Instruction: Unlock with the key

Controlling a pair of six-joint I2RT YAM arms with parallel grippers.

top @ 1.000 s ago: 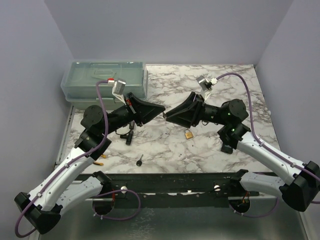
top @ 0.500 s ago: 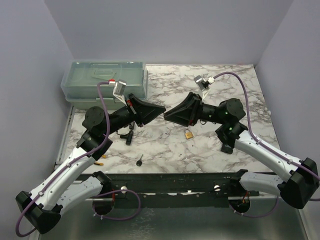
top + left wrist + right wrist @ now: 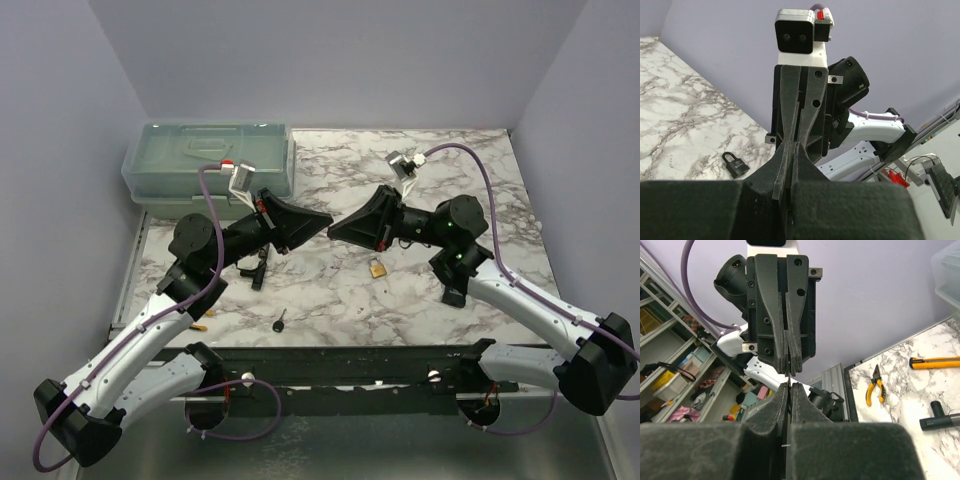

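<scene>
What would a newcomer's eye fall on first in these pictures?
The left gripper and right gripper point at each other almost tip to tip above the middle of the table, both with jaws shut. Below the right one, a small brass padlock lies on the marble. The key is held between the gripper tips.

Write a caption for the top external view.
Left gripper and right gripper, both shut, face tip to tip; the key is held between them.
</scene>
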